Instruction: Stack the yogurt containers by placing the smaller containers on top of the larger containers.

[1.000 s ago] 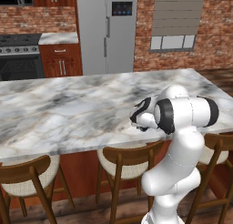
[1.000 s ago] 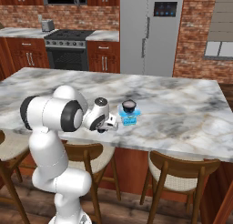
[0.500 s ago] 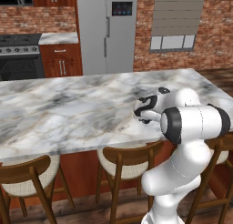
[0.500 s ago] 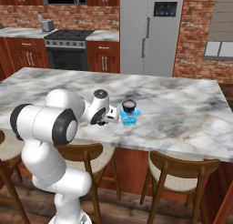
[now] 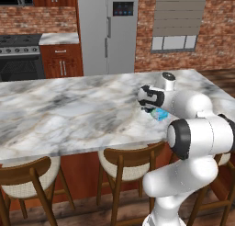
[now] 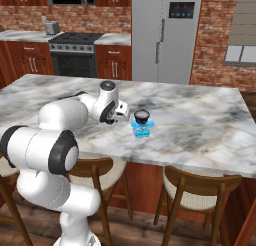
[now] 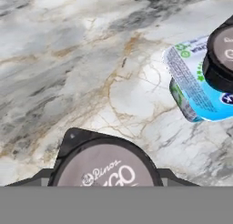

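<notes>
From the left base view my arm has lifted higher above the marble counter (image 5: 69, 110). My pincer (image 5: 146, 101) sits just beside the light blue squarish tub (image 5: 160, 114).

Right base view: one small dark round cup (image 6: 142, 115) stands upright on that tub (image 6: 141, 129).

Hand view: the second dark cup's grey lid (image 7: 105, 168) faces me between my fingertips, which look clamped on it.

A dark round cup (image 7: 105, 166) is held between my fingertips. Another dark cup (image 7: 221, 59) sits on the blue tub (image 7: 193, 89).
</notes>
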